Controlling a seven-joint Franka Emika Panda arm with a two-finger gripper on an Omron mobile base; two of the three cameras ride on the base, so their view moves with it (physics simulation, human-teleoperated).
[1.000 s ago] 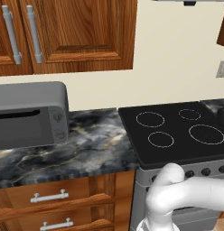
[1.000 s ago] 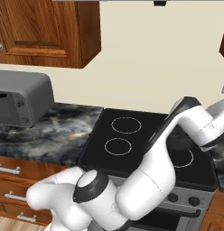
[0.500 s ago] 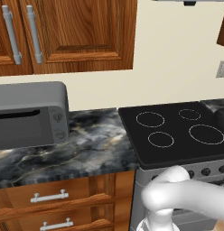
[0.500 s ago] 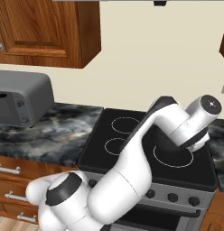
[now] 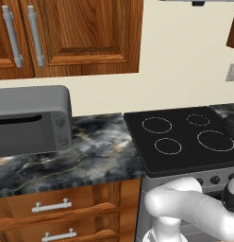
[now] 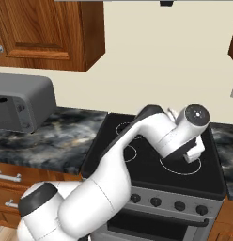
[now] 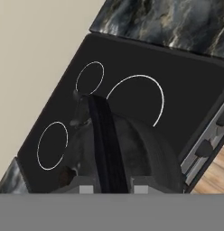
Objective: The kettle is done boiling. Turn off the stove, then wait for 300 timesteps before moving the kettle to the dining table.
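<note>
Marbled counter (image 5: pixel 95 156) bears a grey microwave (image 5: pixel 31 120); stove (image 5: pixel 185 139) alongside.

I count one stove (image 5: pixel 185 137) with four rings, one kettle (image 7: pixel 127 153), one microwave (image 5: pixel 31 120), three drawers.

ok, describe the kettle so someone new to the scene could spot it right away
Find the black glass stove with thin white burner rings, set between marbled counters. In the hand view the kettle sits directly under the open gripper, whose tips straddle its black handle. It is the one rounded, dark grey, glossy body there; everything around it is flat glass or ring outlines.
</note>
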